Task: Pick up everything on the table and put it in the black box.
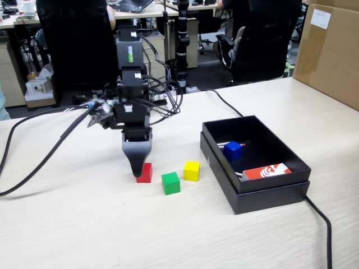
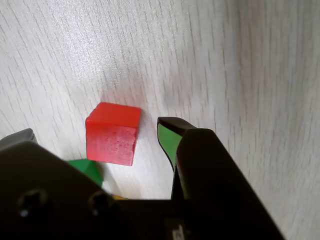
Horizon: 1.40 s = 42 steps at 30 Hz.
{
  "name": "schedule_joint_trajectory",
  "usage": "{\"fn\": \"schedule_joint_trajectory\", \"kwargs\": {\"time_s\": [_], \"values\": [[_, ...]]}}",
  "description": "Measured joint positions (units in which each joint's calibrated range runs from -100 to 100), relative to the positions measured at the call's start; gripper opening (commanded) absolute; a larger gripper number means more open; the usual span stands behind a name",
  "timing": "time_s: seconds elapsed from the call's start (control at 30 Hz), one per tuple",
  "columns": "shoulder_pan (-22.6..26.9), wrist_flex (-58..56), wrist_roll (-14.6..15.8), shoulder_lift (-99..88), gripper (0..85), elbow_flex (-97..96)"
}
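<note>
My black gripper low over the pale wood-grain worktop, jaws apart, small red wooden cube between them, green-padded finger just beside it, green cube near, black box well apart.

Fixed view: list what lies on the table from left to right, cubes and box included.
Red cube → green cube → yellow cube → black box, which holds a blue cube and, further right, an orange-and-white card.
</note>
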Motion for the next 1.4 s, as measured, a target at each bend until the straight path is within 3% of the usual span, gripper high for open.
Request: {"fn": "schedule_joint_trajectory", "kwargs": {"time_s": [0.17,0.27,0.37,0.6,0.73,0.87,1.07,1.4], "values": [[0.15,0.00,0.05,2.98,35.9,2.56],[0.20,0.00,0.10,4.40,19.5,2.56],[0.20,0.00,0.10,4.92,10.5,2.56],[1.47,-1.55,-0.15,-6.60,10.5,2.56],[6.35,-3.33,-0.05,-21.23,10.5,3.83],[10.70,-3.33,0.54,-23.56,10.6,7.76],[17.44,-3.33,3.03,-17.09,10.6,16.61],[23.54,-3.79,7.67,6.99,10.9,29.03]]}}
